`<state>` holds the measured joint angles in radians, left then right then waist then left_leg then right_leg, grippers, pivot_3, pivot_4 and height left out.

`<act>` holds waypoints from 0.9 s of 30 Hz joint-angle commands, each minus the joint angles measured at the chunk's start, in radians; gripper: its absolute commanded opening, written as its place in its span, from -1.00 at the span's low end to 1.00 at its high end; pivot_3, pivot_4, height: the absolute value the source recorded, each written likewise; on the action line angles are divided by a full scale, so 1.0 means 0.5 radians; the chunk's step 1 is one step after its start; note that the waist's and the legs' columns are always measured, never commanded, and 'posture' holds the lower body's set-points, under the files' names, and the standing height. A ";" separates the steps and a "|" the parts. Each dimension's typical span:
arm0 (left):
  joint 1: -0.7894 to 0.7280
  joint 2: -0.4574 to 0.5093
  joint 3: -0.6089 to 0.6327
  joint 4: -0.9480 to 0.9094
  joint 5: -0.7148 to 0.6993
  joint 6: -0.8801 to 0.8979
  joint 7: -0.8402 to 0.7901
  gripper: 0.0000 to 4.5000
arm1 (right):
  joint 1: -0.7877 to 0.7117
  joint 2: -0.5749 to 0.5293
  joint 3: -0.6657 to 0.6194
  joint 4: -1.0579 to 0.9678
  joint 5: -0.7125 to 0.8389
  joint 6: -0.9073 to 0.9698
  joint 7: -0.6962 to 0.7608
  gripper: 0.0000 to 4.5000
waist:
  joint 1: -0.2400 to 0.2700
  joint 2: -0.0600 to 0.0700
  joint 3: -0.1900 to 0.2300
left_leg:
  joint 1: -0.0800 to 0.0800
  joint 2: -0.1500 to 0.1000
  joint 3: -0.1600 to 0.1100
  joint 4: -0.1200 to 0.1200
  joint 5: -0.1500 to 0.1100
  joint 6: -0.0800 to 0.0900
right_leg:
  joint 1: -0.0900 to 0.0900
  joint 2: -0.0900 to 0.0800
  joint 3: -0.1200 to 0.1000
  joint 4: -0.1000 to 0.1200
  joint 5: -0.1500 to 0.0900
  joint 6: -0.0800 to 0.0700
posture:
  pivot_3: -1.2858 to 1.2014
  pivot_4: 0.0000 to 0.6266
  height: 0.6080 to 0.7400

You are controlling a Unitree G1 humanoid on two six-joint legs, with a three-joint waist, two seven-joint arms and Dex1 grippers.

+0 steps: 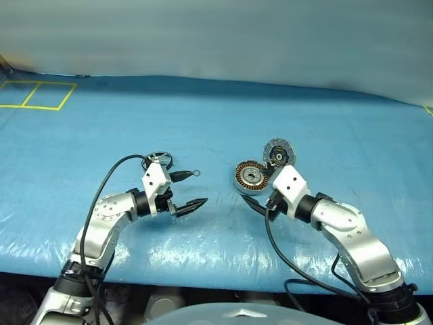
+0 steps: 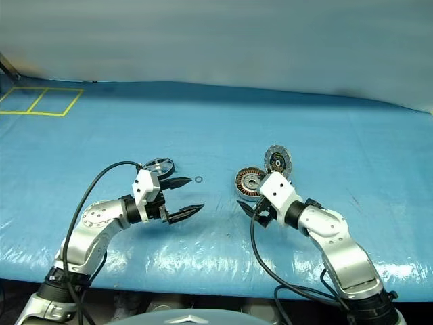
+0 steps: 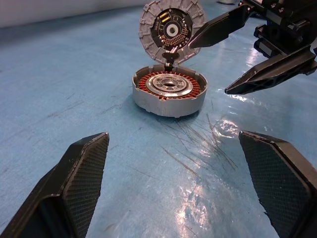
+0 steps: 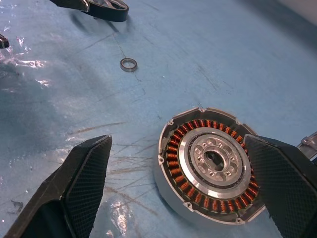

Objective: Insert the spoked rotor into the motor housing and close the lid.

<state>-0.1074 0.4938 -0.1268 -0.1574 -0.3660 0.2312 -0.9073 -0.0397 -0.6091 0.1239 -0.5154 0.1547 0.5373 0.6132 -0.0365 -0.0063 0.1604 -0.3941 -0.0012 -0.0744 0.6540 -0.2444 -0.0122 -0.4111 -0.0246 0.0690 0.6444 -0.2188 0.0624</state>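
A: What lies at the centre of the head views?

B: The motor housing [image 1: 249, 177], a squat silver puck with copper-brown windings around a silver centre, lies face up on the blue table cover [image 1: 216, 122], slightly right of the frame's middle. The lid [image 1: 277, 153] stands tilted upright at its upper-right edge, touching the housing's rim; its segmented face with the dark centre is turned toward the camera in the left wrist view.

A: And the spoked rotor?

B: The spoked rotor [image 1: 158, 160], with black rim and silvery spokes, lies flat on the cover left of centre, well apart from the housing. A small metal ring [image 2: 198, 179] lies between rotor and housing, nearer the rotor.

A: How do the grippers stand?

B: The left gripper [image 1: 188, 190] sits at lower left of centre, just below the rotor, its two black fingers spread wide and holding nothing. The right gripper [image 1: 262, 203] sits just below and right of the housing, jaws likewise spread and empty; in its wrist view the housing shows between its two fingers [image 4: 79, 183], though whether either one touches it cannot be told.

A: Anything else marked?

B: Yellow taped squares [image 1: 37, 95] occupy the upper left of the frame.
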 commanded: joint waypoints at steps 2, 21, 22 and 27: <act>0.013 -0.017 0.037 -0.022 0.002 -0.038 0.027 0.99 | -0.152 -0.103 0.065 0.042 -0.044 0.034 0.106 1.00 | -0.001 0.000 0.000 | 0.000 0.000 -0.001 0.000 0.000 0.000 | 0.000 0.000 0.000 0.000 0.000 0.000 | 0.03 -0.52 1.00; 0.165 -0.077 0.007 -0.057 0.058 -0.092 0.127 0.99 | -0.566 -0.220 0.434 0.551 -0.304 -0.022 0.446 1.00 | 0.001 0.000 0.000 | -0.001 -0.001 -0.001 0.001 0.000 0.000 | 0.000 -0.001 -0.001 0.000 0.001 0.000 | 0.03 -0.52 1.00; 0.174 -0.076 0.001 -0.058 0.071 -0.100 0.129 0.99 | -0.577 -0.221 0.453 0.578 -0.322 -0.028 0.457 1.00 | 0.001 0.000 0.000 | 0.000 -0.001 -0.001 0.001 0.000 0.000 | 0.000 -0.001 0.000 0.000 0.001 0.000 | 0.03 -0.52 1.00; 0.182 -0.101 0.005 -0.061 0.081 -0.102 0.153 1.00 | -0.649 -0.210 0.570 0.667 -0.432 -0.078 0.517 0.74 | 0.001 0.000 0.000 | 0.000 -0.001 -0.001 0.003 0.000 0.000 | 0.001 -0.001 -0.001 0.000 0.002 0.001 | 0.03 -0.52 1.00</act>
<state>-0.0154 0.4521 -0.1274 -0.1574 -0.3255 0.2037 -0.8346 -0.3550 -0.7120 0.3860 -0.1966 -0.0392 0.5160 0.8533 -0.0358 -0.0064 0.1604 -0.3942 -0.0015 -0.0749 0.6555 -0.2445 -0.0121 -0.4105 -0.0249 0.0685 0.6446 -0.2179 0.0629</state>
